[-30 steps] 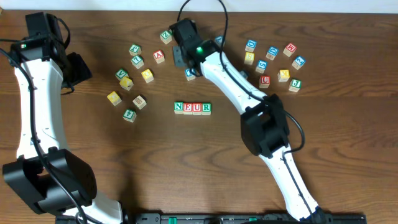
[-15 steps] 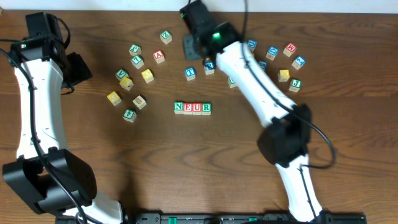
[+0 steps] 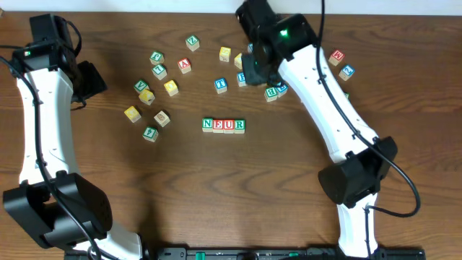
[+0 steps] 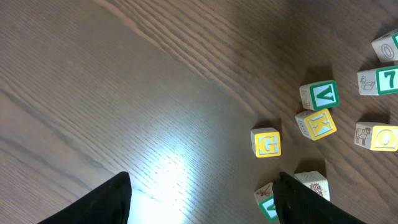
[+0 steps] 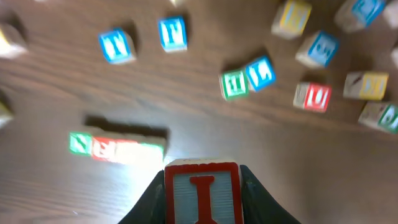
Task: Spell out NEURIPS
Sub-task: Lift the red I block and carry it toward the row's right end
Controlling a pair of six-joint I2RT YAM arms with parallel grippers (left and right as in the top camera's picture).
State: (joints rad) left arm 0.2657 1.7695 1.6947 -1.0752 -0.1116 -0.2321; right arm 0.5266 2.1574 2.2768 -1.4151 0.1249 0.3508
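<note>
The right claw (image 5: 202, 198) grips the I cube (image 5: 201, 186) by opposite flat sides, I think right for light, stiff, maybe slippery wood; the left claw (image 4: 202, 202) stands wide, empty.

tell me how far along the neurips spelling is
Done: N, E, U, R sit in a row mid-table. In hand: the right hand grips the red I cube. Left: set I after R, then add the last two letters. The left hand is open, empty.

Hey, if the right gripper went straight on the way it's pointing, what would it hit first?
Probably bare table, just right of the block row. The I block held in the right gripper would touch first. Blur makes depth unsure.
</note>
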